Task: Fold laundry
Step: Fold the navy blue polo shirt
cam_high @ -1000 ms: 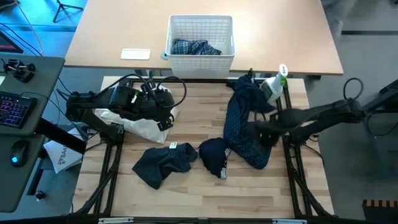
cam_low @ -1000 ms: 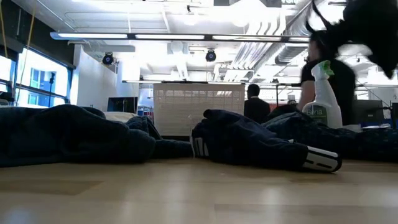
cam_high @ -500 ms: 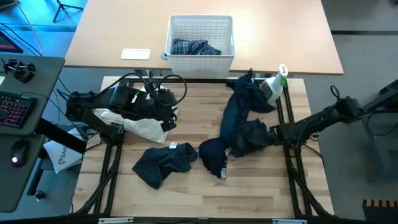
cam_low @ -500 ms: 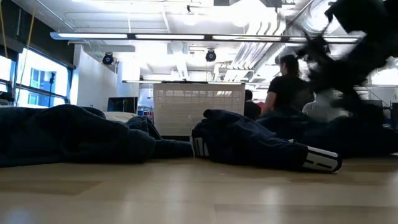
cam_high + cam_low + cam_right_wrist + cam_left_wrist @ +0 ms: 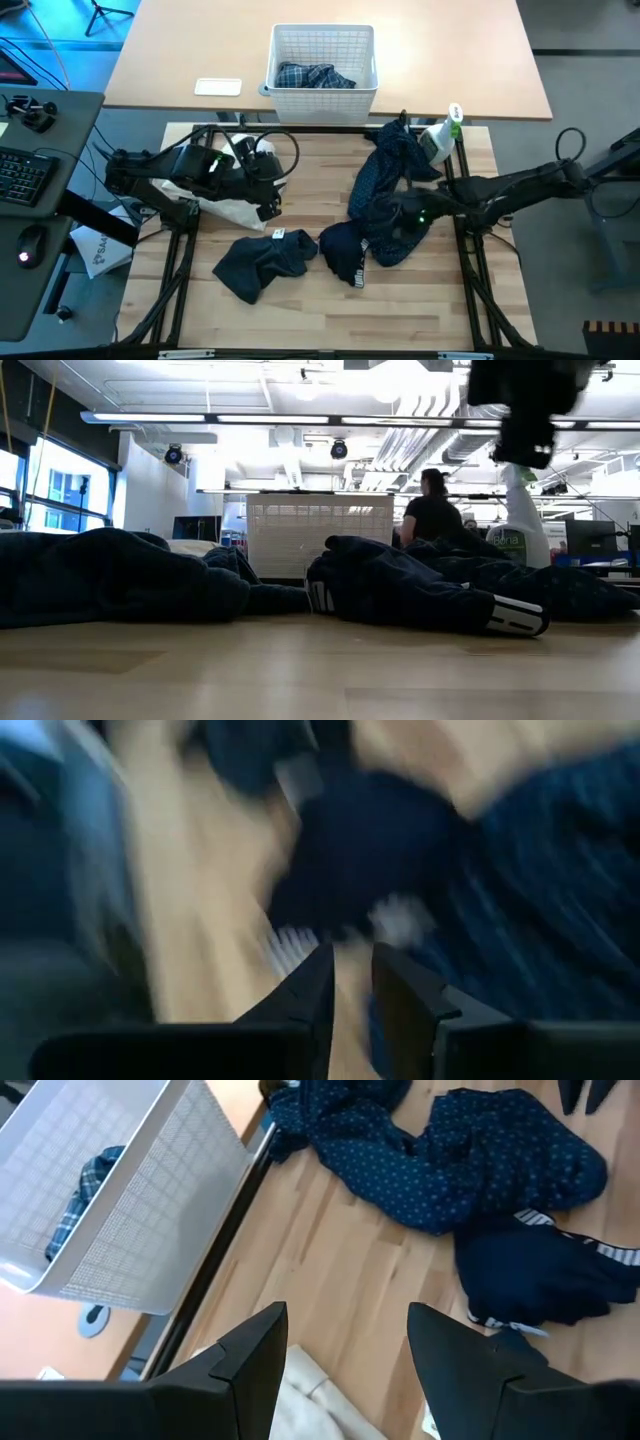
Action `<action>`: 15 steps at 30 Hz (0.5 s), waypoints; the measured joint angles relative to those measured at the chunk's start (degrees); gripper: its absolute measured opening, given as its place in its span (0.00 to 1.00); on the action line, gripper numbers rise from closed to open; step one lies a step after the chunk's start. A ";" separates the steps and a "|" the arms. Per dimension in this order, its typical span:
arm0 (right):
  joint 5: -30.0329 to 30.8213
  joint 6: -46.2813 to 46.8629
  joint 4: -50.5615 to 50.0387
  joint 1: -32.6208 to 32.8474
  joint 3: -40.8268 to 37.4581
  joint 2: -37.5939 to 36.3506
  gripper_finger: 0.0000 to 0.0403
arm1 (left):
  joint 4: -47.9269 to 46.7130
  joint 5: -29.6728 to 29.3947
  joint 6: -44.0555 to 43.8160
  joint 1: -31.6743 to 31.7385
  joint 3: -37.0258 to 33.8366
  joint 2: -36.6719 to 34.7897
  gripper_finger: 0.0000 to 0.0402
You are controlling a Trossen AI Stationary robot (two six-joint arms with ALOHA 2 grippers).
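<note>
Swung inward over the navy white-dotted cloth shirt (image 5: 385, 190), right claw (image 5: 408, 215) narrowed, grip uncertain; left claw (image 5: 268, 190) wide, idle. Folding barely begun.

You see a wooden table (image 5: 320, 310). On it lie a dotted navy shirt (image 5: 385, 190), two dark pieces (image 5: 262, 262) (image 5: 342, 250), a cream cloth (image 5: 232, 205) and a spray bottle (image 5: 440, 138).

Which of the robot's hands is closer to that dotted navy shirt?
The right. The right hand is over the dotted navy shirt, while the left hand hovers over a cream cloth across the table.
</note>
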 joint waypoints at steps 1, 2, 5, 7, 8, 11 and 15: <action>-1.04 -3.75 -4.23 0.49 0.99 0.88 0.20 | -0.01 0.00 -0.02 -0.37 0.00 0.00 0.48; -2.03 -7.43 -6.98 1.07 1.47 1.74 0.23 | -0.02 0.00 -0.07 -0.76 0.00 0.00 0.48; -5.52 -17.77 -8.00 3.66 0.43 4.22 0.34 | -0.07 -0.04 -1.48 -1.60 0.00 0.00 0.48; -6.52 -23.98 -7.91 6.01 -1.51 6.51 0.42 | -0.33 -0.04 -3.04 -2.13 0.00 0.00 0.48; -6.52 -26.31 -7.17 7.29 -2.60 7.71 0.46 | -0.37 -0.07 -3.74 -2.47 0.00 0.00 0.48; -3.91 -31.14 -3.62 11.52 -4.95 11.85 0.54 | -0.55 -0.22 -5.53 -3.57 0.00 0.00 0.48; 6.65 -33.65 -1.64 16.13 -5.69 18.62 0.54 | -0.57 -0.50 -6.76 -4.49 0.00 0.00 0.48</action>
